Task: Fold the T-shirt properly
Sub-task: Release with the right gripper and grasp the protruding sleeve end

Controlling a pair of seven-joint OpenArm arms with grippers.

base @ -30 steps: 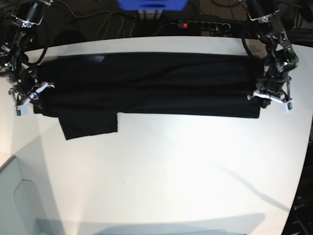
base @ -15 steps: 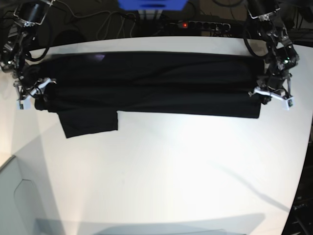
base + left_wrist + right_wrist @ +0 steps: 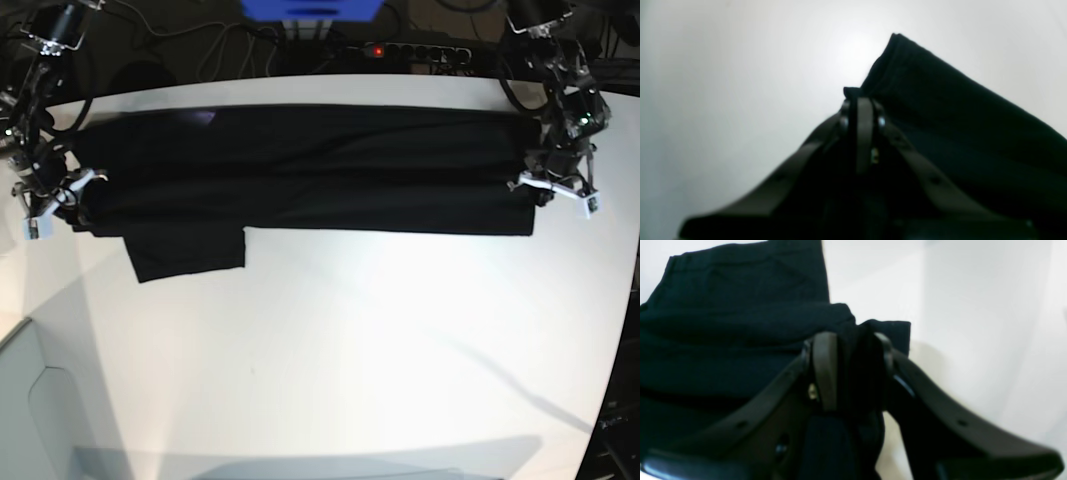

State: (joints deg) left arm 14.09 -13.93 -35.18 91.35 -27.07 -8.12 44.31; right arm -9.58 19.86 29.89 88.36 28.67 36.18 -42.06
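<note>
Stretching as a long dark band along the far edge of the desk (image 3: 330,350), the T-shirt (image 3: 300,170) lies folded lengthwise, reaching almost from the left edge to the right edge, with one sleeve (image 3: 188,252) sticking out toward the near side close to the left end. Compared with a second ago the band sits much as it did, but the end by the desk's left edge has been worked: the right gripper (image 3: 848,350), which was pinched tight a moment earlier, now has its jaws parted somewhat, with a bunch of black cloth between them. Whether that cloth is truly gripped or only lying loose in the gap is hard to say, since the wrist view is blurred and dark. At the opposite end, by the right edge, the left gripper (image 3: 863,116) stays clenched on the folded corner of the shirt, fingers pressed together over the hem. This looks like a release, or a regrip, at one end while the other is anchored. The lengthwise fold seems done; the stray sleeve and the crosswise folds remain.
</note>
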